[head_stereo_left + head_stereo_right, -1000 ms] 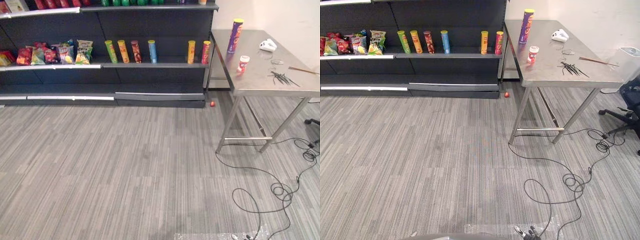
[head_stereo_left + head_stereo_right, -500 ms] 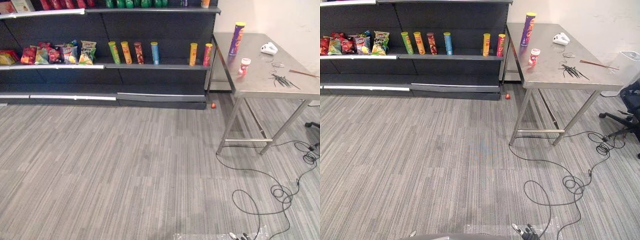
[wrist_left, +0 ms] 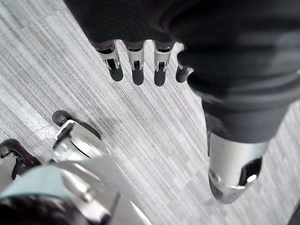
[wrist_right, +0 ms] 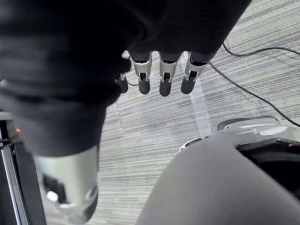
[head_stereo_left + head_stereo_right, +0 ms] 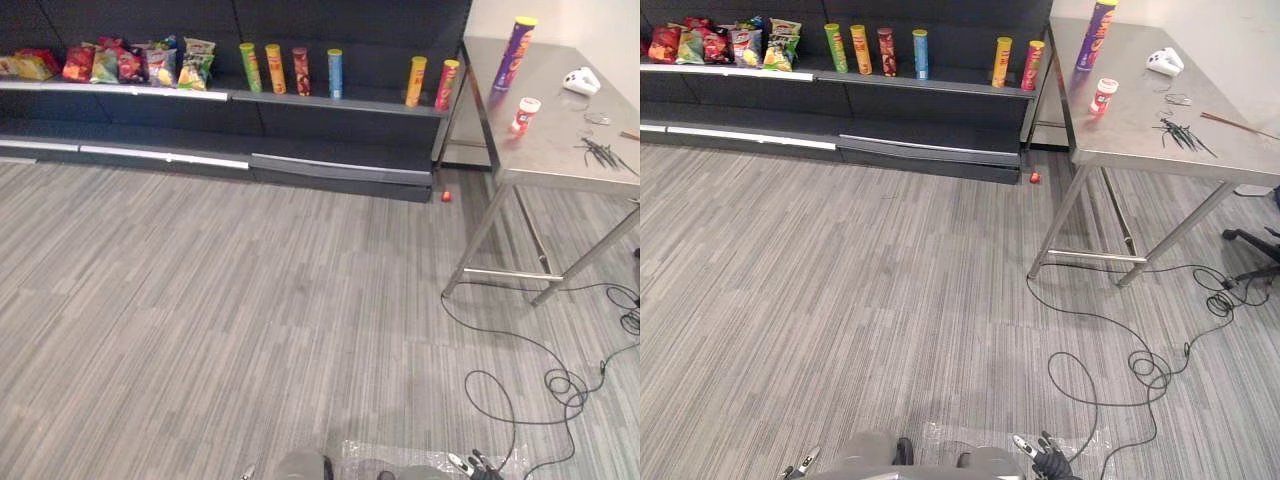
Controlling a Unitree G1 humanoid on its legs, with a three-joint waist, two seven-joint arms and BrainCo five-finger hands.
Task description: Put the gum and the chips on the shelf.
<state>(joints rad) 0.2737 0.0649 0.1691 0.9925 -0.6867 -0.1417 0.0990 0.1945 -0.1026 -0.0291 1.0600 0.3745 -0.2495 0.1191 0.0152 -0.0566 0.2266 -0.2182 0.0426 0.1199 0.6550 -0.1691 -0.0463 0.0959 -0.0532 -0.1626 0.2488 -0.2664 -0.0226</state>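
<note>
On the steel table (image 5: 560,160) at the robot's far right stand both task items. The chips can (image 5: 519,52), a tall purple tube with a yellow lid, is upright near the table's back edge. The gum tub (image 5: 524,114), a small white-and-red container, sits just in front of it and apart from it. Neither is on the shelf (image 5: 340,101) yet.

The can is probably light, stiff and smooth, and tall enough to tip, so a wrap round its middle looks safest. The gum tub is likely light and hard, small enough to pinch round its sides, and easy to knock over.

Also on the table lie a white object (image 5: 581,80) and a bundle of thin dark sticks (image 5: 603,152), apart from both items. To the table's left runs the dark shelf, holding 6 upright cans (image 5: 301,70) with an open gap between the 4th and 5th, and snack bags (image 5: 130,62) further left. A small red object (image 5: 446,196) lies on the floor (image 5: 250,300) at the shelf's foot.

Both eye views lay out table and shelf together. The wrist views give what those cannot settle: the left hand (image 3: 137,63) and the right hand (image 4: 164,77) each hang over the floor with fingers straight and nothing held. The right eye view adds a chair base (image 5: 1252,238) beyond the table.
</note>
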